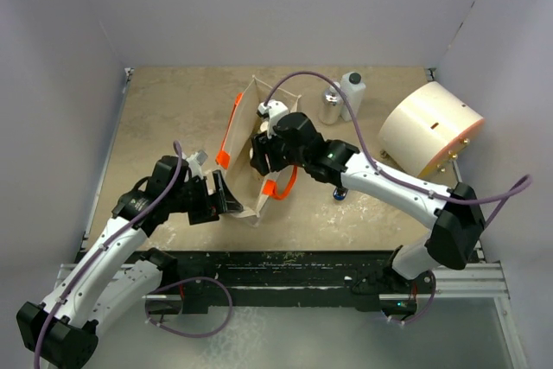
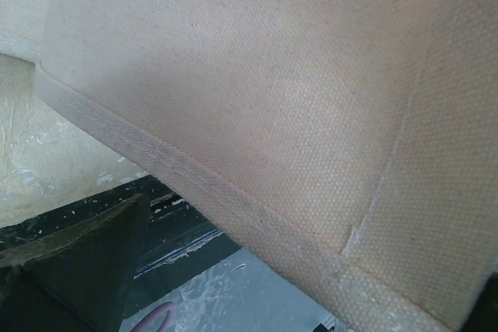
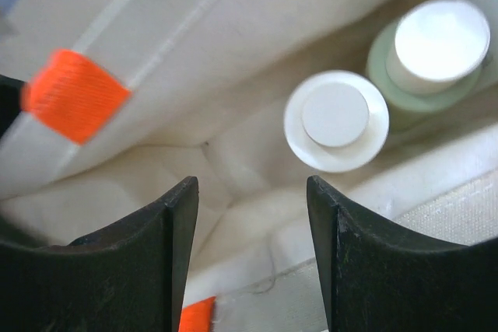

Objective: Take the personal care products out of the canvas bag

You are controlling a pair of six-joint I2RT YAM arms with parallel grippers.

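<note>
The canvas bag (image 1: 244,140) stands open in the middle of the table, orange handles (image 1: 281,186) hanging off its rim. My right gripper (image 1: 262,155) hovers over its mouth, jaws open and empty. In the right wrist view the gripper (image 3: 253,192) looks down into the bag at a white-capped bottle (image 3: 336,120) and an olive bottle with a cream cap (image 3: 436,52), both beyond the fingertips. My left gripper (image 1: 226,196) is at the bag's near left corner. Its wrist view is filled with canvas (image 2: 272,99), with one finger (image 2: 78,270) wide at the lower left, so it looks open.
A silver-capped bottle (image 1: 330,105) and a white bottle with a dark cap (image 1: 352,92) stand on the table to the right of the bag's far end. A big cream cylinder (image 1: 429,127) lies at the right. A small blue object (image 1: 341,193) shows under my right arm.
</note>
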